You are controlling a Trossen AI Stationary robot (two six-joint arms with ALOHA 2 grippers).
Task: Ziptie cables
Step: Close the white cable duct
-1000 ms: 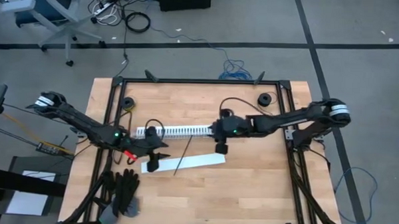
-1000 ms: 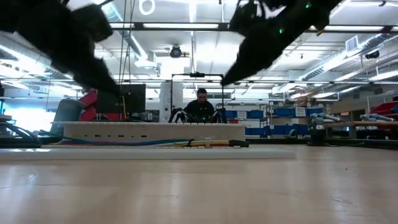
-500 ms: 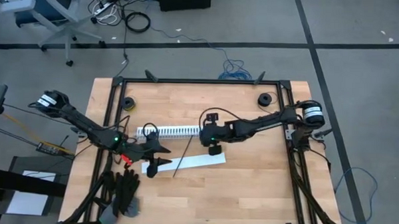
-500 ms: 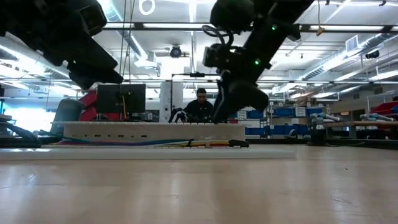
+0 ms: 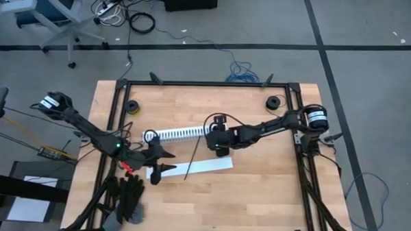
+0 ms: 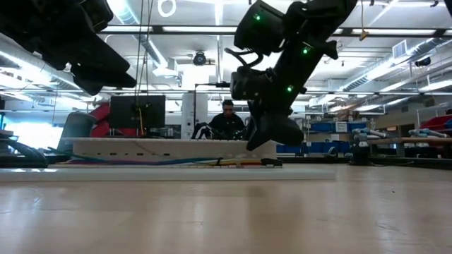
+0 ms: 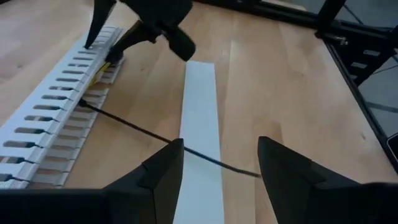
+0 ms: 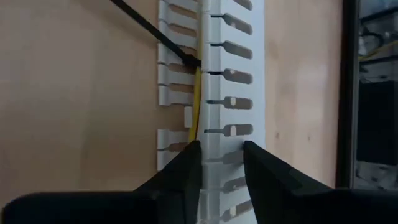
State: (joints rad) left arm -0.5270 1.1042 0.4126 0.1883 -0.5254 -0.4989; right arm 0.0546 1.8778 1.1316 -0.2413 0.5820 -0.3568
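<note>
Where slotted, thin yellow cables

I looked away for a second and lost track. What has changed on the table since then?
The right gripper turned and came down over the white slotted channel, its fingers narrowing. The left gripper barely shifted. The black zip tie and white strip stayed put.

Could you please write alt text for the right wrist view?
The right gripper hovers open over a white slotted channel on a wooden table. A yellow cable runs inside the channel, and a black zip tie sticks out sideways.
</note>
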